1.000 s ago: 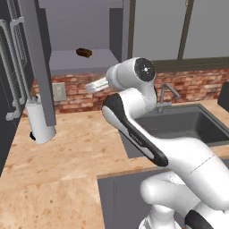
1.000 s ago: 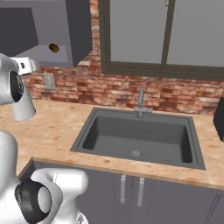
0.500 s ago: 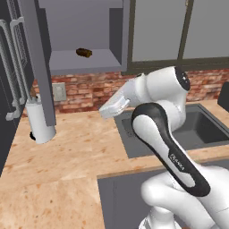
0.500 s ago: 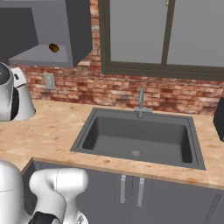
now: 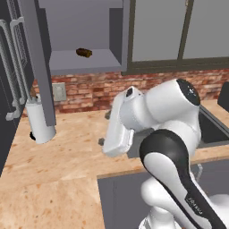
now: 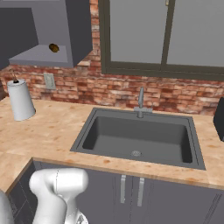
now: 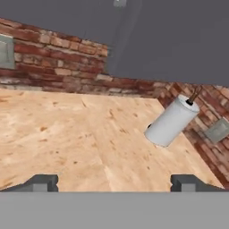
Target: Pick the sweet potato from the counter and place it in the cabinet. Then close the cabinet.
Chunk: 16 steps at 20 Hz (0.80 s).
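sweet potato (image 5: 83,53): lies on the grey shelf inside the open cabinet (image 5: 80,62); also seen from the right base view at (image 6: 54,47), near the shelf's back; nothing touching it
cabinet door (image 5: 38,62): swung out toward the camera, edge-on in the left base view
gripper (image 7: 114,182): fingertips set wide apart, nothing between them; held over bare counter (image 7: 67,134), pointing toward the brick wall (image 7: 53,62)
paper towel roll (image 5: 40,120): upright on the counter below the cabinet, against the brick
sink (image 6: 140,138): set in the counter, well right of the cabinet; faucet (image 6: 141,103) behind it
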Motion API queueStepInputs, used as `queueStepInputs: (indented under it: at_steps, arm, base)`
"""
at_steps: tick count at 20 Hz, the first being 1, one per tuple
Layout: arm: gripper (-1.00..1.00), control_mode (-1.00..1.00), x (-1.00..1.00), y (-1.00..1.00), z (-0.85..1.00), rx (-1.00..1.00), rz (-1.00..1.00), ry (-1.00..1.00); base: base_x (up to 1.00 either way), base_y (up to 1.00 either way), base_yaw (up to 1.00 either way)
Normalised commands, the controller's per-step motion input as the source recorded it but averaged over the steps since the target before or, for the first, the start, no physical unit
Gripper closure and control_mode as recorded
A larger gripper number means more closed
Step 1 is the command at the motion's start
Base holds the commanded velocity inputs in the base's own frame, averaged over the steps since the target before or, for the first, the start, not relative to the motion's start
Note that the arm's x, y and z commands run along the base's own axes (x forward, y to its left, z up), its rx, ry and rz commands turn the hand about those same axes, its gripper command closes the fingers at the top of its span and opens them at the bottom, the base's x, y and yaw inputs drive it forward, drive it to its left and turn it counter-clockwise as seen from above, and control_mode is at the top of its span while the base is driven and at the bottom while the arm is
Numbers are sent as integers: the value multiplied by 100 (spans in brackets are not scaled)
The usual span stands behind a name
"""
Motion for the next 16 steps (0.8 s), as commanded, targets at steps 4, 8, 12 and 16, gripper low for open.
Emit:
queueStepInputs:
  at_steps: [4,8,12,16]
  arm:
    - [-100,-100,-100,1,-2,-30,21,-16]
    - [-100,-100,-70,39,-4,-37,14,-31]
    - [-100,-100,-32,68,-6,-37,8,-35]
    - [-100,-100,-2,48,-1,-32,8,-31]
  base:
    - [0,0,0]
    - [0,0,0]
    - [0,0,0]
    - [0,0,0]
